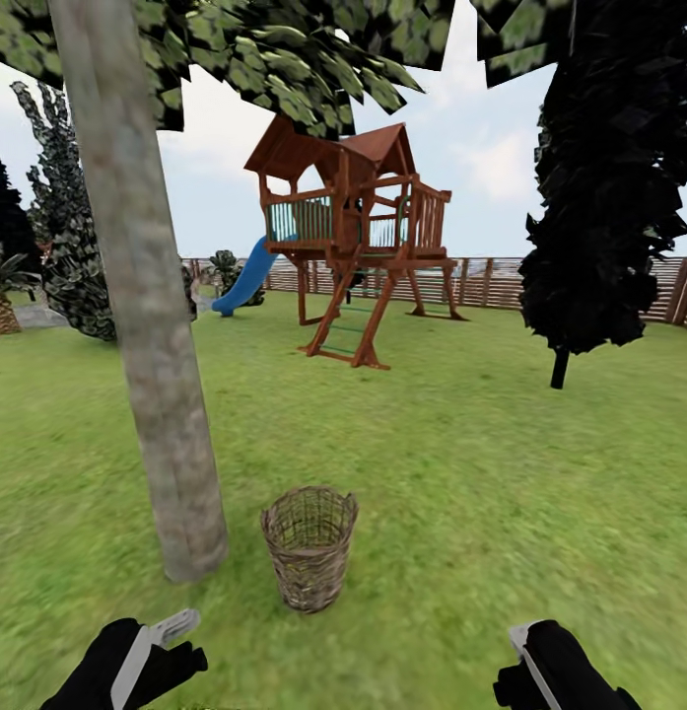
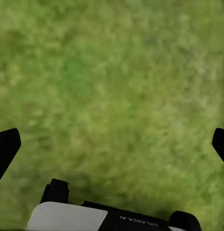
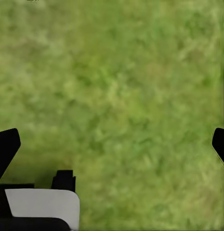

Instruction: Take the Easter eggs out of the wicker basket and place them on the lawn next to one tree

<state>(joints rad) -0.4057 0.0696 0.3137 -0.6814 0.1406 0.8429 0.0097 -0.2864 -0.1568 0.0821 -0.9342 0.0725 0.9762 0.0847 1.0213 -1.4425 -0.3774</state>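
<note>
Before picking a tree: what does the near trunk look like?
Mottled grey-brown trunk, clearest in the head view.

brown woven-twig wicker basket (image 1: 309, 547), rough mottled bark on the tree (image 1: 146, 325), patchy matt lawn (image 1: 481, 473).

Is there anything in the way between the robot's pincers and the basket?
Nothing visible. The wicker basket stands upright on the lawn, just right of the tree trunk. Only bare grass lies between it and the left pincer and the right pincer. Both wrist views show open pincers over grass. The eggs can't be made out inside.
</note>
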